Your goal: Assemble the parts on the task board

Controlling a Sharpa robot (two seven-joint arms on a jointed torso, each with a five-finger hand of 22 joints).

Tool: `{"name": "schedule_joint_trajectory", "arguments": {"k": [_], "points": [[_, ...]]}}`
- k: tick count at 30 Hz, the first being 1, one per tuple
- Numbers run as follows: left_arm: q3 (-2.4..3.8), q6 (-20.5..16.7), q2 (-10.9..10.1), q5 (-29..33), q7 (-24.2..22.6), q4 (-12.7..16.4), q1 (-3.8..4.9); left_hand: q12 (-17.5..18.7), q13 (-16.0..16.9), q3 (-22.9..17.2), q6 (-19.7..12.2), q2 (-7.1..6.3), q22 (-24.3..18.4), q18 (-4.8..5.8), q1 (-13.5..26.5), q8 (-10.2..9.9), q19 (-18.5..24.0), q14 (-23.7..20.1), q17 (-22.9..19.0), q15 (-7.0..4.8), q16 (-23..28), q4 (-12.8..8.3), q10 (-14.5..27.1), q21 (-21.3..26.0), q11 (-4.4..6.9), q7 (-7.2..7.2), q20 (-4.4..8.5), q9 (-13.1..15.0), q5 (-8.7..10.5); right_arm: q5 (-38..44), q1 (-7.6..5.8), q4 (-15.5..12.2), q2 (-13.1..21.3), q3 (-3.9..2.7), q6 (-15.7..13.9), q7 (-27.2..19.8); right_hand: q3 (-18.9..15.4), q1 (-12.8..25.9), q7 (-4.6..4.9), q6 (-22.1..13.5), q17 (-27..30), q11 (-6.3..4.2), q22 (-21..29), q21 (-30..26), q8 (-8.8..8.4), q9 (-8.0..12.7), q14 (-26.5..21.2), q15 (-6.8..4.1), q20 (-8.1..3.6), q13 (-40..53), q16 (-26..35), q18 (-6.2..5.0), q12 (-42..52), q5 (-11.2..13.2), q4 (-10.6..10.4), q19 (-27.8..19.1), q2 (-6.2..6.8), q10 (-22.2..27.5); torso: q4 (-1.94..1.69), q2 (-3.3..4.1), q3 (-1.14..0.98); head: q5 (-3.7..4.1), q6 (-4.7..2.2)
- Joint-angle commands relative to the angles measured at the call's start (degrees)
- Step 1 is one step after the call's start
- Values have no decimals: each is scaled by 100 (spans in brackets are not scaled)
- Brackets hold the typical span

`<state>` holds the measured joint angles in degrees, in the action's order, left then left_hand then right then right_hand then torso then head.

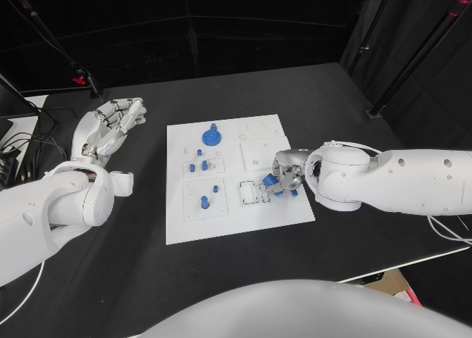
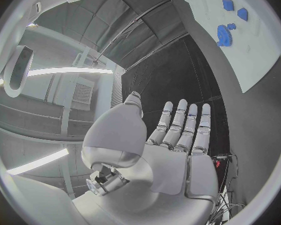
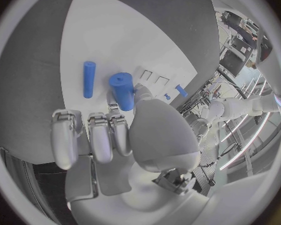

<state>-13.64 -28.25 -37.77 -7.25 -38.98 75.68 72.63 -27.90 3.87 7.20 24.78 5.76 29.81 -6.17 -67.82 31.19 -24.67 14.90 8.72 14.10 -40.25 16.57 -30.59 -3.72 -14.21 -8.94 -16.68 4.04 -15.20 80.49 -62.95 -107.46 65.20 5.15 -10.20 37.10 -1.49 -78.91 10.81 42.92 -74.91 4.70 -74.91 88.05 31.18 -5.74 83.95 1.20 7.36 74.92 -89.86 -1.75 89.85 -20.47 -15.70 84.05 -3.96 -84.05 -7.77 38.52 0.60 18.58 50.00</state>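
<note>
my right hand [image 1: 284, 177] pinches a blue peg [image 3: 122, 90] over the board [image 1: 236, 225] at its 4 o'clock edge, ready to seat it, while my left hand [image 1: 109, 125] rests wide, empty, at 9 o'clock.

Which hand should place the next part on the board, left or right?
Right, most likely. The right hand is over the task board and holds a blue cylinder in its fingers. The left hand is held open above the table beside the board, holding nothing.

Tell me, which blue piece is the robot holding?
The thick blue cylinder in the right hand. The thinner blue rod beside it lies loose on the task board.
</note>
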Motion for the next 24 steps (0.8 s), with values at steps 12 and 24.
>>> {"name": "schedule_joint_trajectory", "arguments": {"k": [12, 24], "points": [[6, 63, 12, 11, -396, -19, 0, -31, -8, 33, -51, 39, -9, 56, -1, 29, 17, -36, -5, 12, -24, 13, 26, -29, -2, -756, 3, -5, -20, -2046, 37, -167, 262, 36, -1309, -844, 124, -280, -293, 673, -1509, -66, -1385, -44, -389, 107, 605, -53, -49, 1508, -14, 100, 15, -130, -21, 441, -11, -595, 1, 0, 4, 1, 0], [6, 68, 31, 11, -383, -40, -1, -37, -9, 37, -54, 50, -21, 57, -7, 34, 28, -39, -15, 12, -31, 14, 29, -27, -3, -756, 2, -6, -27, -3524, 15, -370, 513, 30, -1705, -1502, 146, -348, -301, 811, -1509, -79, -1367, -81, -569, 146, 605, -66, -60, 1508, -14, 89, 15, -214, -6, 418, 23, -595, 1, -1, 2, -27, 0]]}}
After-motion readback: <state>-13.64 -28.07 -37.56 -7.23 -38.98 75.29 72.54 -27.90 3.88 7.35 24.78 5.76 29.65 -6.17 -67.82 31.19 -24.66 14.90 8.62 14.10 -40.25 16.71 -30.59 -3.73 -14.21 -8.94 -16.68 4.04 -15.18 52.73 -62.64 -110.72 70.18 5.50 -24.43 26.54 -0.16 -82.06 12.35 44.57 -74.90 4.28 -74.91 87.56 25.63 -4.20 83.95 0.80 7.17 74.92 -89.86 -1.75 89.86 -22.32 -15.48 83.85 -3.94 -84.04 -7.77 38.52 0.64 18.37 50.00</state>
